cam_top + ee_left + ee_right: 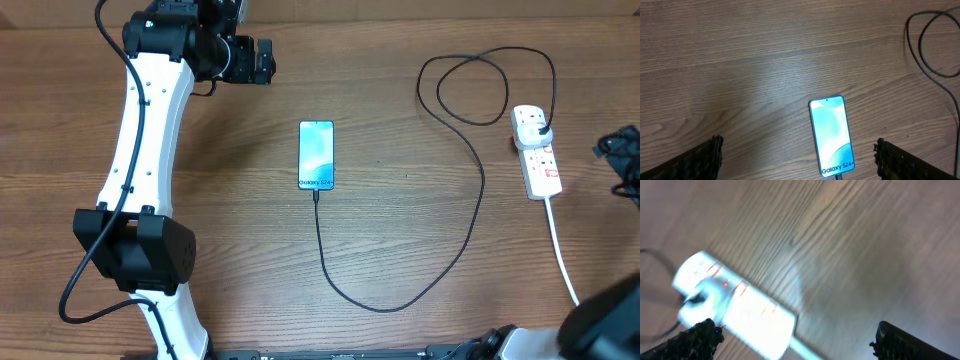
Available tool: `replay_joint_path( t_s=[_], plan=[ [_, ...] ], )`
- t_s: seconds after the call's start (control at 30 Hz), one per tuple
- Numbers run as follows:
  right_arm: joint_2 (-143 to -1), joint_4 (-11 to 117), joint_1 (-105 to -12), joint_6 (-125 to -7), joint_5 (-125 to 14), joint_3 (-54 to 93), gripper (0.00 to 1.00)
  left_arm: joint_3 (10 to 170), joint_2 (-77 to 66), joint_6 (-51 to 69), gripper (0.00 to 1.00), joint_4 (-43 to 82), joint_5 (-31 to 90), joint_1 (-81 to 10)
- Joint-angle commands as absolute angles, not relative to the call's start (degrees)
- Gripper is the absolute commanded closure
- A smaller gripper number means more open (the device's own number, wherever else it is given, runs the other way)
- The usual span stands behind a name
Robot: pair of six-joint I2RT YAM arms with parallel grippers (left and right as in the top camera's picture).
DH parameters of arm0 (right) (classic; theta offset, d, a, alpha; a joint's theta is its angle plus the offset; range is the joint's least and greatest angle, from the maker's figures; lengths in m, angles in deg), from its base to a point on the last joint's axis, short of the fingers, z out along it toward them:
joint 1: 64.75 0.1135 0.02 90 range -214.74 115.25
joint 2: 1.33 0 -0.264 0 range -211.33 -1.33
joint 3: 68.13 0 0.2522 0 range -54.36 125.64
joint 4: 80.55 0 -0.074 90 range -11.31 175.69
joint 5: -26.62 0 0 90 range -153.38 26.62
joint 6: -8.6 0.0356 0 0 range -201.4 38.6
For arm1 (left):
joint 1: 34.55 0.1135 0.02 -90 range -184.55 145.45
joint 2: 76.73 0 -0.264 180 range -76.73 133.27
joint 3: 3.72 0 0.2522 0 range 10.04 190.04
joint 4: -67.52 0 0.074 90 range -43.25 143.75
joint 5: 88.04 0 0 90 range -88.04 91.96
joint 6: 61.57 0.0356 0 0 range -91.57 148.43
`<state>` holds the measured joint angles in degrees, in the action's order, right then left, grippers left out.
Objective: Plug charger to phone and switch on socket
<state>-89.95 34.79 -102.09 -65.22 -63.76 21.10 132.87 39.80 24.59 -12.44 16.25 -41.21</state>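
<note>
Where writing could be read, "Galaxy S24" was seen near the bottom edge of the slim rectangular smartphone with a lit blue-to-white screen [316, 154], which was laid flat mid-way across the brown wood-grain table [400, 80]. Red markings on the white oblong power strip [536, 150], at the right, were too blurred to be read. The long thin black charger cable [318, 225] was looped from the strip to the smartphone's bottom edge. The left gripper [797, 147] was spread wide above the smartphone, the right gripper [795, 329] likewise over the strip.
</note>
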Motion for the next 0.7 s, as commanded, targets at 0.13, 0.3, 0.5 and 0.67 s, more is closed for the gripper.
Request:
replay_joint_path(
  t_s=[0.13, 0.3, 0.5, 0.67],
  plan=[
    [-68.7, 23.6, -94.5, -64.9, -56.1, 18.6, 0.00, 132.8, 40.3, 25.5, 0.01, -12.4, 15.9, -41.3],
    [-56.3, 16.9, -85.2, -64.5, -49.0, 17.6, 0.00, 132.8, 40.3, 25.5, 0.00, -12.4, 15.9, -41.3],
    [-52.3, 10.9, -82.4, -62.7, -38.0, 17.6, 0.00, 132.8, 40.3, 25.5, 0.01, -12.4, 15.9, -41.3],
    [-53.0, 10.3, -82.4, -62.7, -38.1, 17.6, 0.00, 132.8, 40.3, 25.5, 0.00, -12.4, 15.9, -41.3]
  ],
)
